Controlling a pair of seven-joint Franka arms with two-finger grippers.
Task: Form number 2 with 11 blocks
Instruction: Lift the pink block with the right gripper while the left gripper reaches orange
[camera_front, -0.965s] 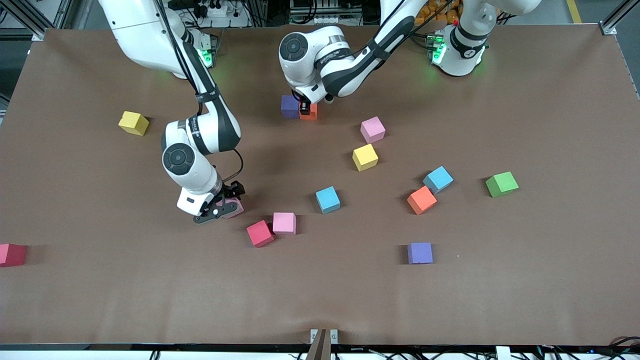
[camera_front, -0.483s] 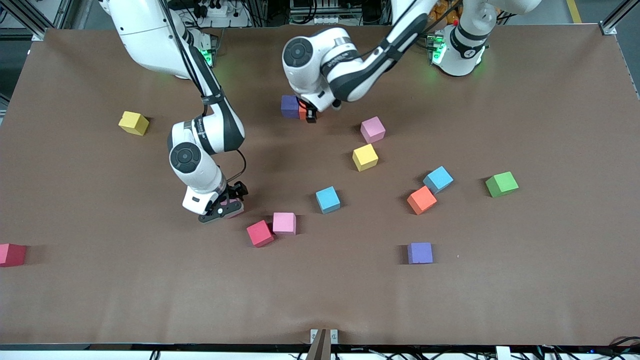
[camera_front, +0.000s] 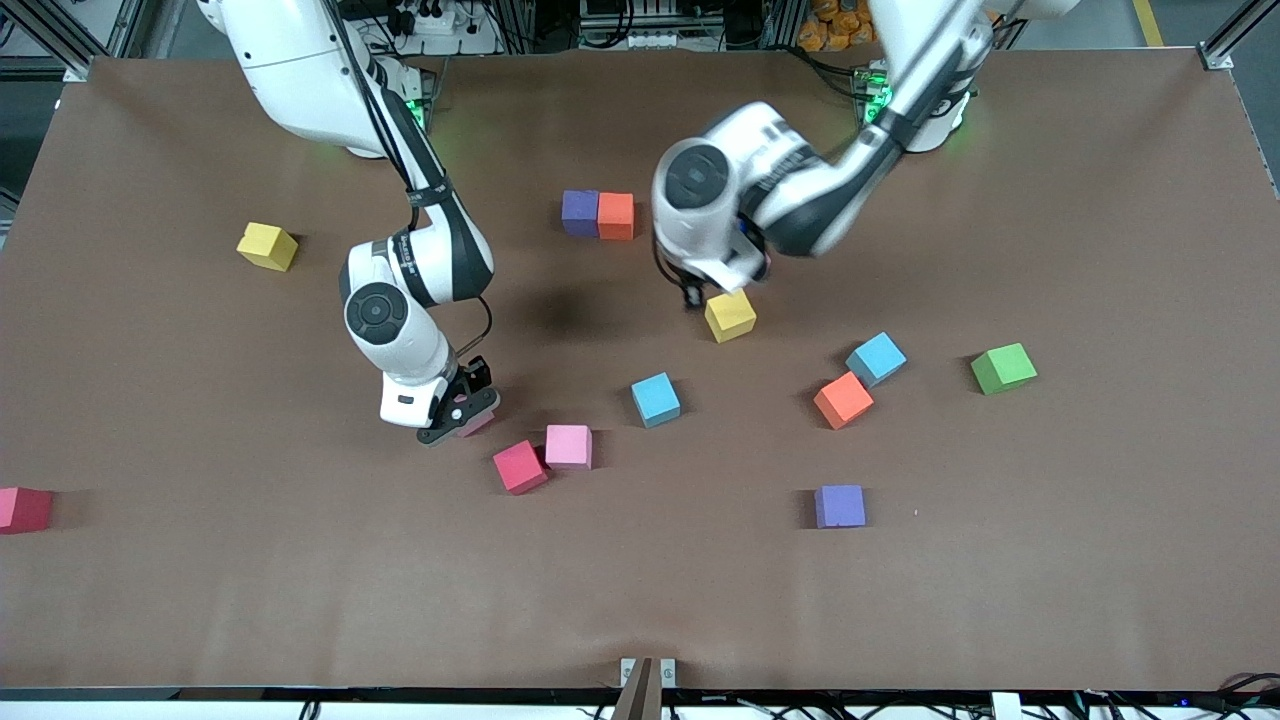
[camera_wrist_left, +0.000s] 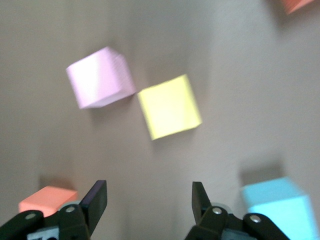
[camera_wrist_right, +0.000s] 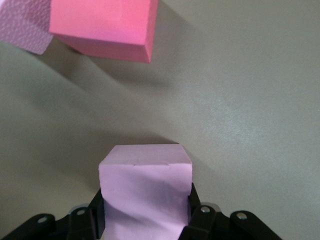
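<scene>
Now | pink block (camera_wrist_right: 145, 192): matte cube, squeezed between right gripper (camera_wrist_right: 145, 215) fingers

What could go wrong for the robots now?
The right gripper squeezes a pink block; it might pop out or twist. The red block sits close by and could get bumped. The left gripper hangs open over the yellow block, next to another pink block, which might get nudged.
</scene>
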